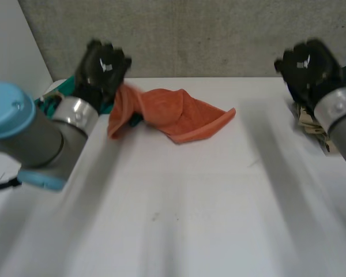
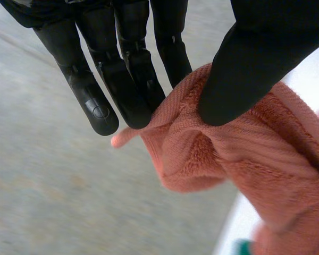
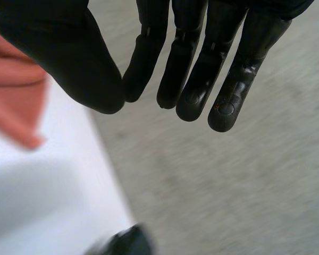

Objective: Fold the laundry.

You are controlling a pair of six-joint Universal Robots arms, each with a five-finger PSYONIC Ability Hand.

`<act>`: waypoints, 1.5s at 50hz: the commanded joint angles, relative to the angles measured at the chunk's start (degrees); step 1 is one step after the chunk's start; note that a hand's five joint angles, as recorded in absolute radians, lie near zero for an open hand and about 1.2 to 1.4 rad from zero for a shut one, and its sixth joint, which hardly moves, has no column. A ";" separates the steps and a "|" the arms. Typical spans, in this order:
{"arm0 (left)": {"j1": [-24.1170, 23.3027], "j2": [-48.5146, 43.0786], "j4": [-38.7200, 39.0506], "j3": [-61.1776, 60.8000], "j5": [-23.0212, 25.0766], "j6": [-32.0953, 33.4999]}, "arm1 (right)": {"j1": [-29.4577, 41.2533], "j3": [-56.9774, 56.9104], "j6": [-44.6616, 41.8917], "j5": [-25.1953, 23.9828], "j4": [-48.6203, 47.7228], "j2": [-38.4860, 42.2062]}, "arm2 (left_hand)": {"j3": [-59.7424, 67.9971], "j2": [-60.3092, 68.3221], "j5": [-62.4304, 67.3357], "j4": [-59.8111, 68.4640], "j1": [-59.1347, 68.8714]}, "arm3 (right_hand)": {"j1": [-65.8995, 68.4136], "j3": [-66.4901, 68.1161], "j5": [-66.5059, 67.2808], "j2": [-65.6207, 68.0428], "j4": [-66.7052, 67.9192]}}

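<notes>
Left robot hand (image 1: 102, 64) pinches one end of the orange towel (image 1: 181, 115) between thumb and fingers, raised over the far left of the table (image 1: 190, 208), probably to spread it, while right robot hand (image 1: 308, 66) hovers empty, fingers straight.

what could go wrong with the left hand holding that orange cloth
The left hand pinches the orange cloth only near one edge, between thumb and fingers, so it may slip free if pulled. The rest lies bunched on the table, and the right hand is open and apart from it, so a one-handed drag could crumple it more.
</notes>
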 commanded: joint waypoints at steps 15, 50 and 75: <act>-3.01 18.93 -0.12 -9.64 2.90 0.15 | -0.09 2.70 36.71 -1.73 9.12 5.44 | 11.53 11.35 15.37 11.04 14.81 | -43.12 -52.51 -52.73 -52.42 -52.85; -15.49 29.22 -7.33 5.83 -2.02 -0.29 | 24.61 -18.48 58.88 0.99 11.31 33.75 | 11.53 11.35 15.37 11.04 14.81 | -10.08 -19.47 -19.69 -19.38 -19.81; 0.14 28.78 -18.84 -5.50 -1.50 -0.02 | 1.50 -13.74 0.08 -0.67 34.77 0.62 | 11.53 11.35 15.37 11.04 14.81 | 24.62 15.23 15.00 15.32 14.89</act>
